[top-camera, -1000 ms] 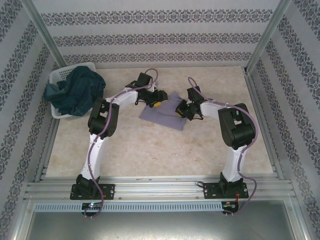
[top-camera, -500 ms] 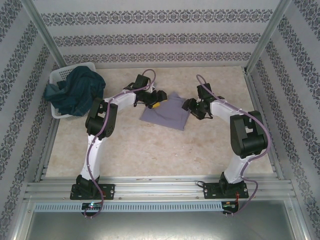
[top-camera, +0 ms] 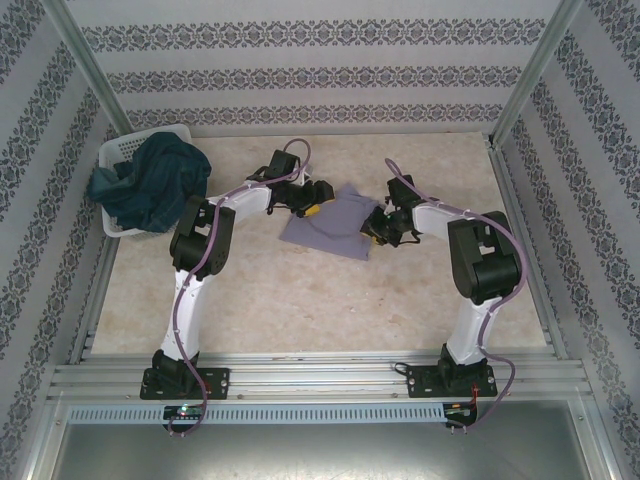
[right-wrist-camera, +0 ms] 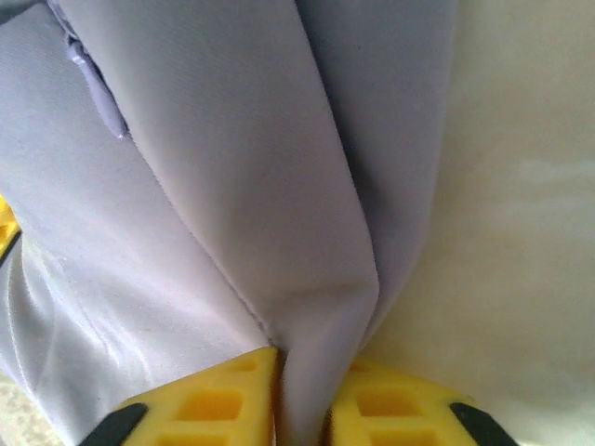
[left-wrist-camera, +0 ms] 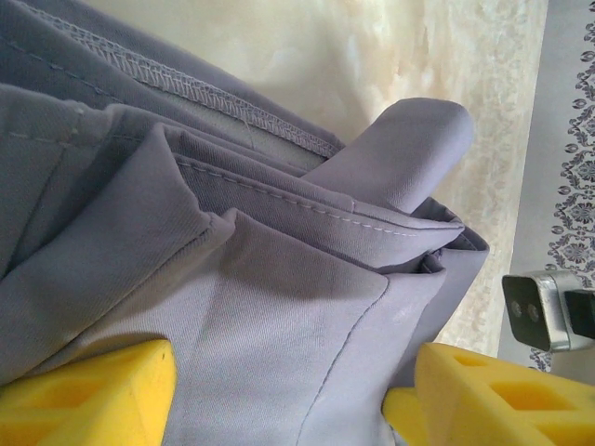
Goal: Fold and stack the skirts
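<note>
The light grey-lavender skirt [top-camera: 335, 228] lies folded on the table's middle. My left gripper [top-camera: 308, 208] rests at its far left corner. Its yellow fingers [left-wrist-camera: 93, 390] stand wide apart, open, with layered cloth [left-wrist-camera: 260, 307] between them. At the skirt's right edge my right gripper [top-camera: 378, 230] is shut on a raised fold of the skirt [right-wrist-camera: 232, 186], pinched tight between the yellow pads [right-wrist-camera: 214, 404]. The dark teal-blue skirt [top-camera: 150, 180] is heaped over the white basket [top-camera: 118, 150] at the far left. The black skirt is out of view.
Beige tabletop [top-camera: 300, 300] stretches bare in front of the skirt and to its right. Patterned walls and metal posts [top-camera: 525, 90] close in the sides and back. A metal rail [top-camera: 320, 375] with both arm bases runs along the near edge.
My right gripper swung out to the right, then came back in and nearer along the skirt's right edge. The left gripper shifted only slightly; more of the skirt now shows.
</note>
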### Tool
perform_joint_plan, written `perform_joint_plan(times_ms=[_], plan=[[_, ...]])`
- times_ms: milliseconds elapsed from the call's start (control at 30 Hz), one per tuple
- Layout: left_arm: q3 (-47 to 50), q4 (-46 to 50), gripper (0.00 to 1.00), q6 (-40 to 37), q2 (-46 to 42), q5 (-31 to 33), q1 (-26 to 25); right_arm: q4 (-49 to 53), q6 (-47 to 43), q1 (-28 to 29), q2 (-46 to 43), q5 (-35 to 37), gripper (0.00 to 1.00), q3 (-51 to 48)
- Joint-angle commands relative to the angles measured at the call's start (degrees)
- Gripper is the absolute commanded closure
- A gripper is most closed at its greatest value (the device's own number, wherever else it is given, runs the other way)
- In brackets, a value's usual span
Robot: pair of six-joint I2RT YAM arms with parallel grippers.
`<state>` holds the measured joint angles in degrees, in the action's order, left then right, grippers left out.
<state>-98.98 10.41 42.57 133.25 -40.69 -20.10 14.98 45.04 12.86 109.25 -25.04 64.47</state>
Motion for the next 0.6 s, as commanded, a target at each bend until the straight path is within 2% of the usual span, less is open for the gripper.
perform_joint_plan(times_ms=[0,67,200,267,333,567], plan=[[2.11,5.27,0.30,-0.12,-1.38,2.81,1.55,0.54,-2.07,-1.21,0.58,0.37,0.93,2.68],[4.06,5.37,0.28,-0.47,-5.89,4.67,2.82,7.53,-7.45,-3.37,0.15,3.58,1.00,7.03],[8.23,6.90,0.25,-1.87,-15.47,8.69,5.86,24.70,-22.88,-6.77,3.57,13.91,1.00,20.17],[10.60,8.52,0.23,-2.55,-20.63,11.55,7.32,31.07,-29.69,-8.40,6.68,21.91,1.00,26.75],[12.88,9.98,0.20,-3.09,-24.95,14.13,8.42,33.87,-34.28,-10.40,9.48,26.94,1.00,32.27],[19.16,17.21,0.08,-5.52,-38.24,22.43,12.18,40.38,-43.31,-18.02,22.76,37.23,1.00,54.81]])
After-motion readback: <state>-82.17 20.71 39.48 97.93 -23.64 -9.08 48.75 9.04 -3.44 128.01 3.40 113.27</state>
